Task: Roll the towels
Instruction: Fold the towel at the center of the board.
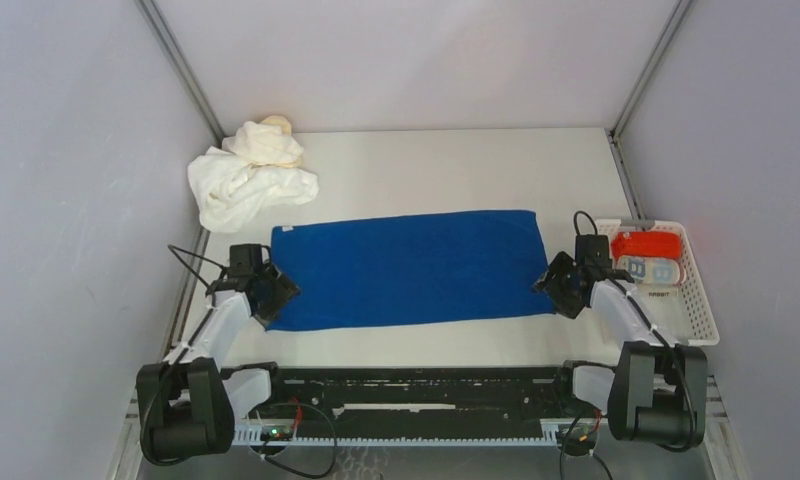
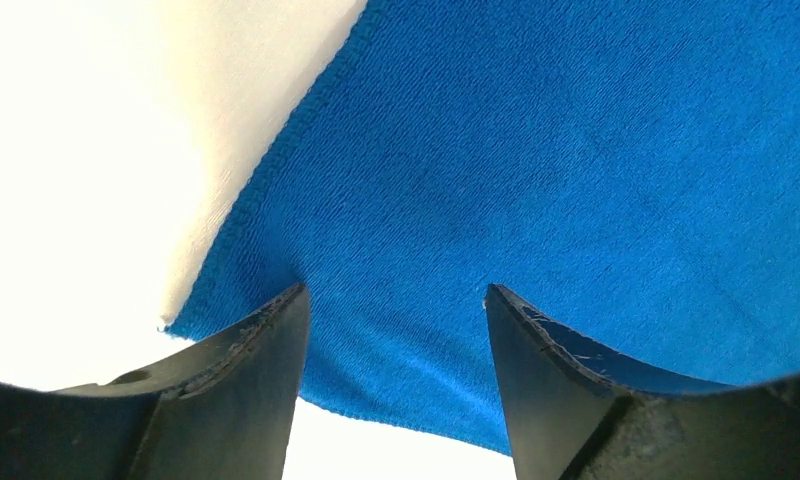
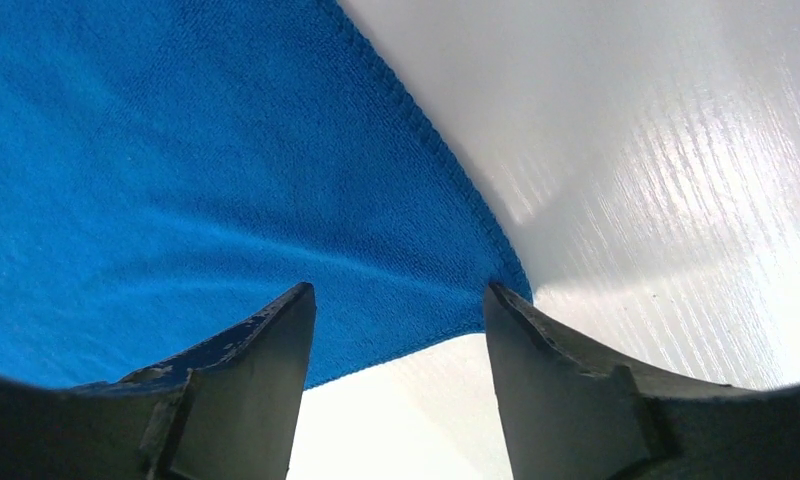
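Two open grippers — left gripper, right gripper — at near corners of blue towel; white towels rear-left, basket right.

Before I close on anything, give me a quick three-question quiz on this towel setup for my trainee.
1. True or false: the blue towel is already rolled.
2. Where is the red towel? A in the basket; B on the floor; C draped over an arm.
3. Fill in: the left fingers and right fingers stand ___ at the blue towel's two near corners.
Key: 1 false, it lies flat; 2 A; 3 open.
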Robot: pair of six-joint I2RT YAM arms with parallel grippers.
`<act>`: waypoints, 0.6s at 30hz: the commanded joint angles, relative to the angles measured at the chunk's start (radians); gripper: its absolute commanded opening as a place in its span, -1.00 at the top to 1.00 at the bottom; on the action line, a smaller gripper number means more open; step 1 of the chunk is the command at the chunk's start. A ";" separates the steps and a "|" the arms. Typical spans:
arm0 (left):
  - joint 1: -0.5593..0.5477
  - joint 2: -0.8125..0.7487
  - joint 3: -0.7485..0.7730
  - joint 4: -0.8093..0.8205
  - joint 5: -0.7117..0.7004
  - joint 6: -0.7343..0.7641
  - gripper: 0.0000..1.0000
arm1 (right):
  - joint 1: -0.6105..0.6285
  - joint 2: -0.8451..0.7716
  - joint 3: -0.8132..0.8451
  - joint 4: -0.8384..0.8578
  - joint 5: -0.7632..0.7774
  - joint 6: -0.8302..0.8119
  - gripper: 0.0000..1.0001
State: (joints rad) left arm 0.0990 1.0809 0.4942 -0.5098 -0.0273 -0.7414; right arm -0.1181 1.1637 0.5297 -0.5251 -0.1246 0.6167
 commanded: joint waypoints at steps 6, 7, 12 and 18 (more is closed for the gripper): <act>0.010 0.038 0.332 -0.108 -0.021 0.107 -0.58 | 0.084 0.025 0.230 0.038 0.024 -0.123 -0.34; 0.012 0.077 0.376 -0.113 -0.030 0.131 -0.60 | 0.088 0.061 0.270 0.047 0.017 -0.150 -0.34; 0.045 0.323 0.594 -0.130 -0.025 0.222 -0.57 | 0.104 0.286 0.493 0.020 0.043 -0.269 -0.33; 0.058 0.637 0.866 -0.209 -0.053 0.318 -0.23 | 0.098 0.487 0.662 0.003 0.099 -0.335 -0.25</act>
State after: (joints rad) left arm 0.1474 1.5837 1.1988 -0.6529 -0.0547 -0.5266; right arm -0.0189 1.5764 1.1103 -0.5163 -0.0788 0.3687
